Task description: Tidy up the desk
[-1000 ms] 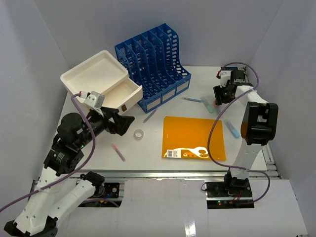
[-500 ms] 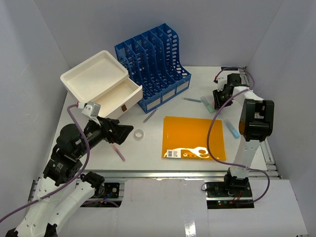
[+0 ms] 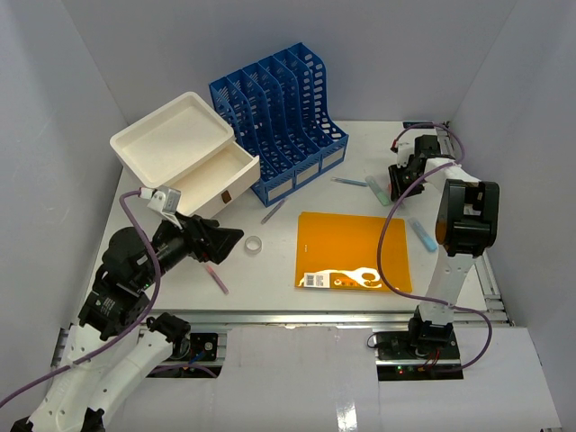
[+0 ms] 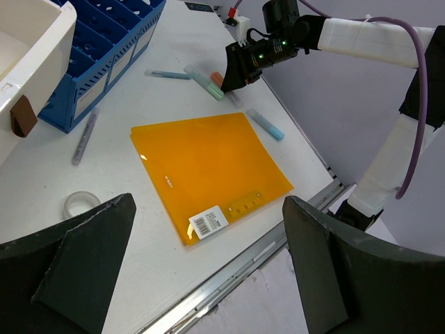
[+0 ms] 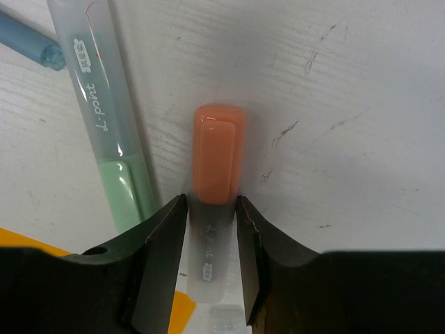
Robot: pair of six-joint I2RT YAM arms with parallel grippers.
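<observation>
The desk is a white-grey tabletop. My right gripper is at the far right, its jaws part open around the clear barrel of an orange-capped highlighter that lies on the desk. A green-capped highlighter lies just left of it. My left gripper is open and empty, held above the near left of the desk. Between its fingers I see an orange folder and a tape roll.
A white drawer box with its drawer open and a blue file rack stand at the back left. A purple pen, pink pen, blue pen and blue highlighter lie loose. A metal rail runs along the near edge.
My left arm has drawn back toward the near edge and dropped lower. My right gripper has shifted slightly onto the orange highlighter. In the last half second almost nothing moved.
</observation>
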